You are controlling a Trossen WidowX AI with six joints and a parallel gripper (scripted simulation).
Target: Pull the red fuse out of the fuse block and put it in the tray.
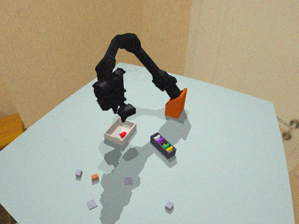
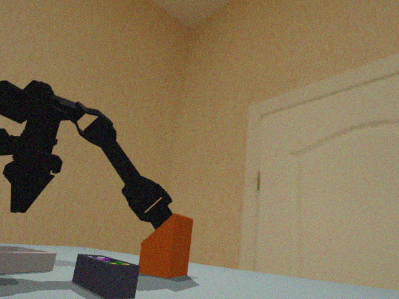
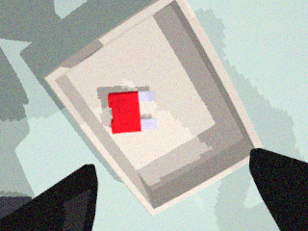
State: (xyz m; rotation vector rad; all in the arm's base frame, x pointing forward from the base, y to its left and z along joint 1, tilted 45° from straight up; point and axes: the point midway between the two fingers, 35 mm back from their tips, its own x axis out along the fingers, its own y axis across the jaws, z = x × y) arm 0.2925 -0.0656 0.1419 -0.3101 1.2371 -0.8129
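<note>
The red fuse lies on its side on the floor of the light tray, its two pale prongs showing in the wrist view. My gripper is open and empty, with its fingers wide apart above the tray; the fuse lies clear of both fingers. The dark fuse block stands beside the tray, nearer the arm's base. It holds a white fuse, a purple fuse, a green fuse and a yellow fuse, with a gap between purple and green.
The arm's orange base stands behind the block. Several small pale pieces and an orange block lie on the table, on the side of the tray away from the base.
</note>
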